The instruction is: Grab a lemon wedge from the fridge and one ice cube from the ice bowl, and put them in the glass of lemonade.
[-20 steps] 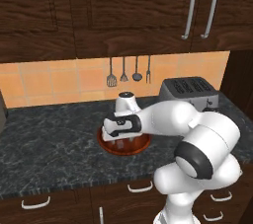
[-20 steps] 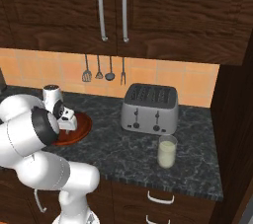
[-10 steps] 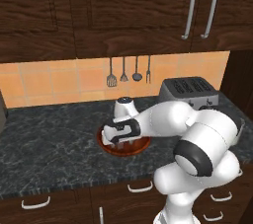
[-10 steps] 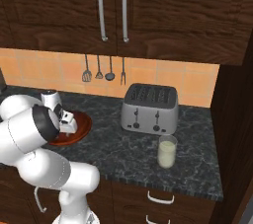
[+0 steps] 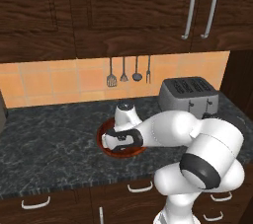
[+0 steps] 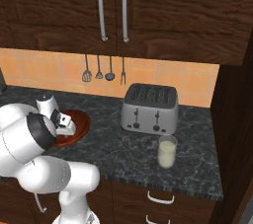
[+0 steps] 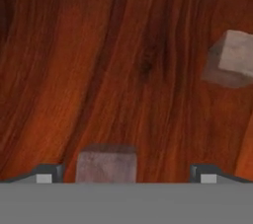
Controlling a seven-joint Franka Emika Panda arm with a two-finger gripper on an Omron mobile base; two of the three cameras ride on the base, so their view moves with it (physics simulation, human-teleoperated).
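The reddish-brown ice bowl [image 5: 105, 130] [image 6: 80, 120] sits on the dark counter, and its wooden floor [image 7: 123, 70] spreads across the hand view. My gripper [image 5: 118, 142] [image 6: 64, 125] [image 7: 126, 174] is lowered into the bowl, open. One pale ice cube [image 7: 106, 164] lies between the two fingertips [image 7: 47, 173], closer to the left one, with gaps on both sides. Another ice cube [image 7: 232, 57] lies further off to the right. The glass of lemonade [image 6: 167, 151] stands upright in front of the toaster. The lemon wedge and the fridge are out of view.
A silver toaster [image 5: 190, 94] [image 6: 149, 108] stands to the right of the bowl. Utensils [image 5: 123, 71] hang on the tiled wall behind. Dark upper cabinets [image 6: 113, 8] overhang the counter, and a dark panel closes the right side.
The hand has sunk lower into the bowl and edged slightly left in the left base view. The jaws have stayed open.
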